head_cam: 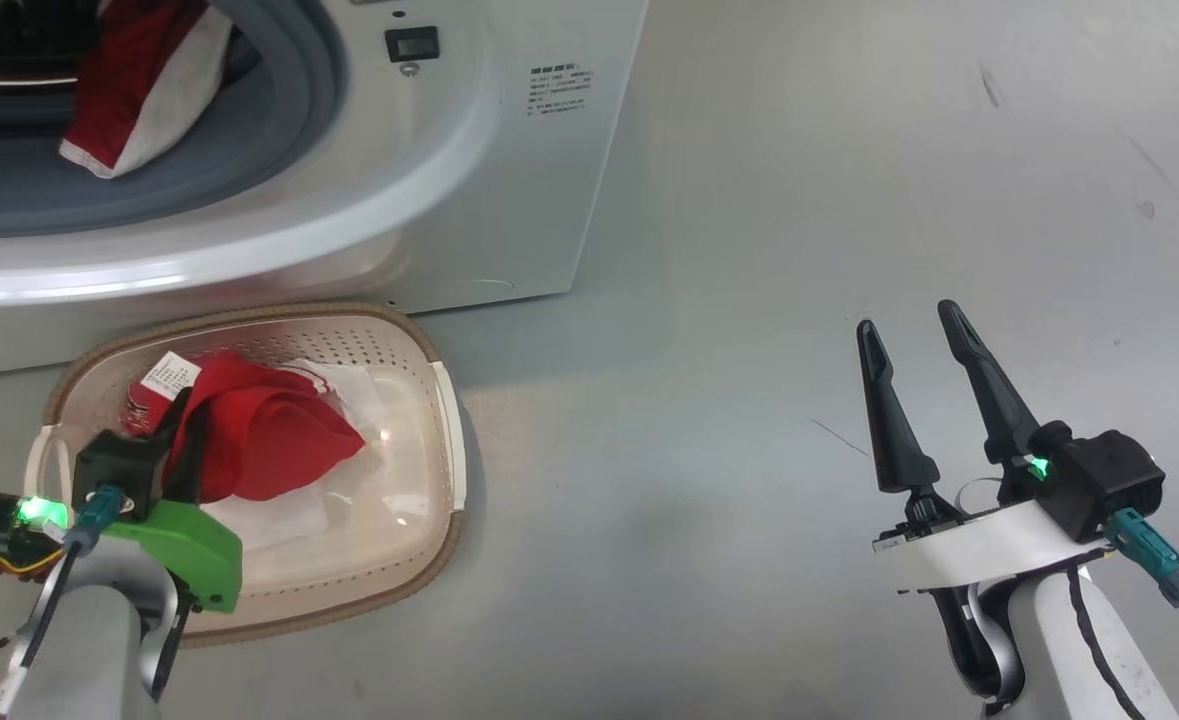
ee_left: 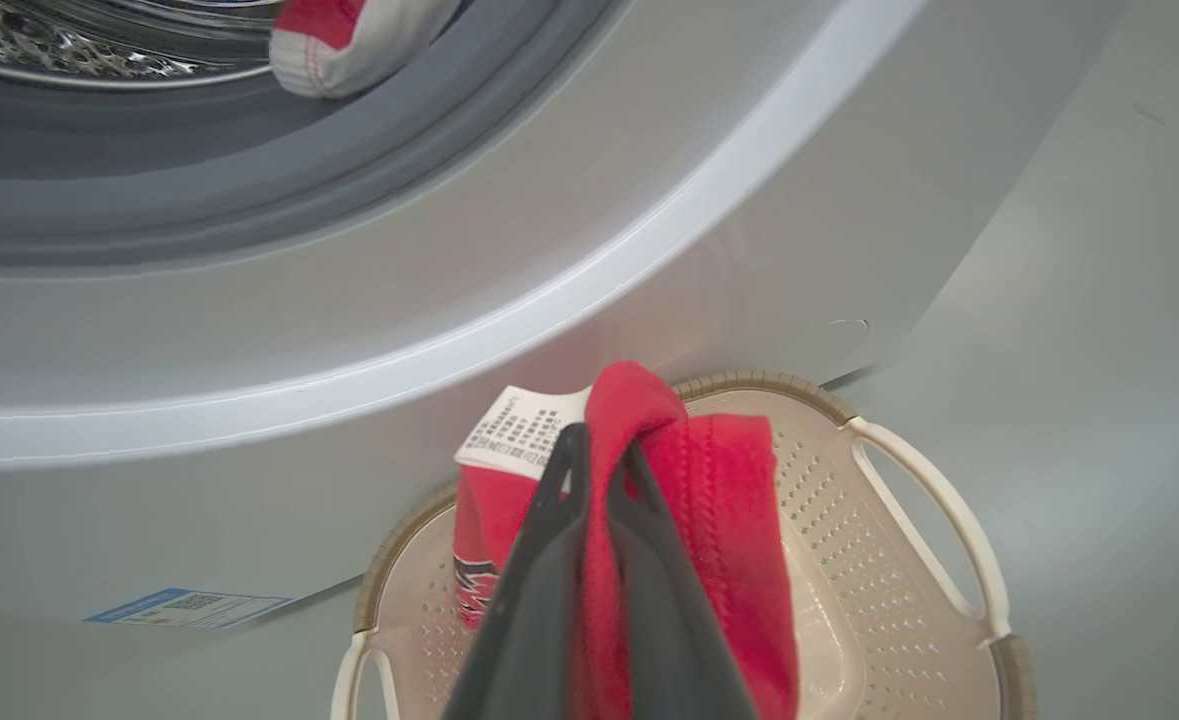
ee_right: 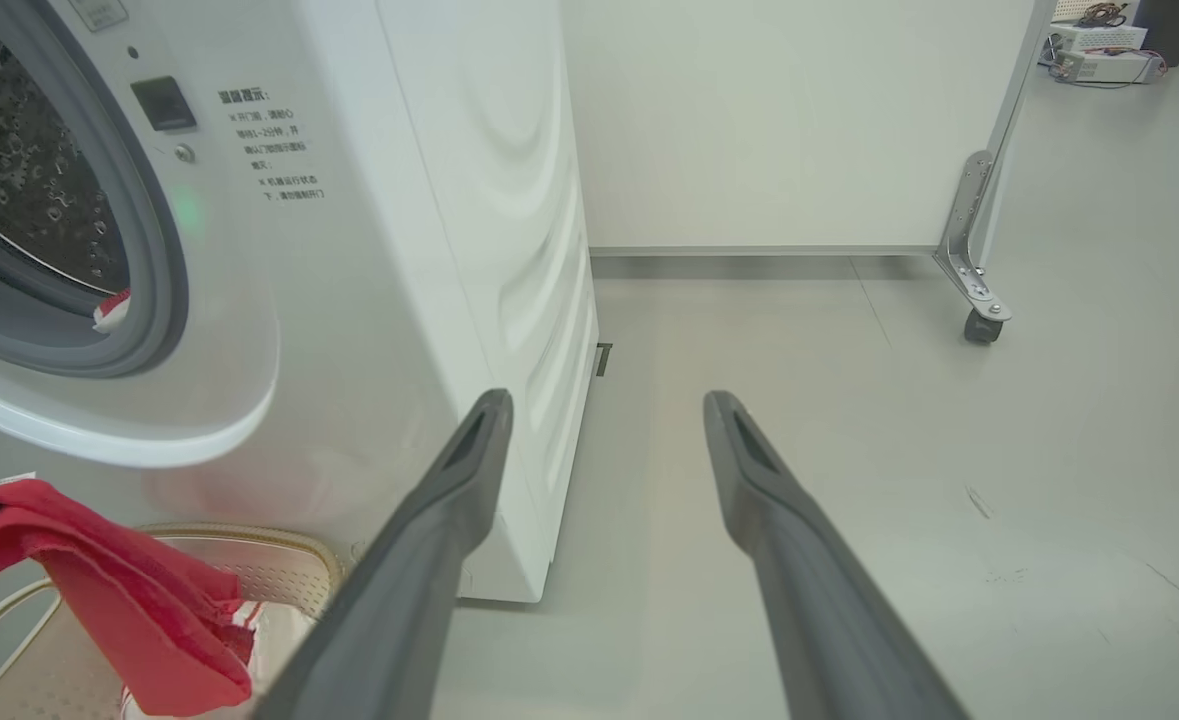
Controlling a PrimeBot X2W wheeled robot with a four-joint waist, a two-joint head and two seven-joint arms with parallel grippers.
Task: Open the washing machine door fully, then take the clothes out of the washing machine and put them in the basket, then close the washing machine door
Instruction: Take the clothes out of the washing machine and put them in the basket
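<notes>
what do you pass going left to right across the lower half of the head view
basket with a red garment hanging into it → bare floor → right end effector, open

left end effector [head_cam: 187,425] grips clothes [head_cam: 279,445] over basket [head_cam: 448,420]

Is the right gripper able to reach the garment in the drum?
Probably yes. The right gripper is open and empty, and only floor and the washer's front lie between it and the red-and-white garment at the drum's mouth; the left gripper, shut on another red garment, hangs over the basket.
</notes>
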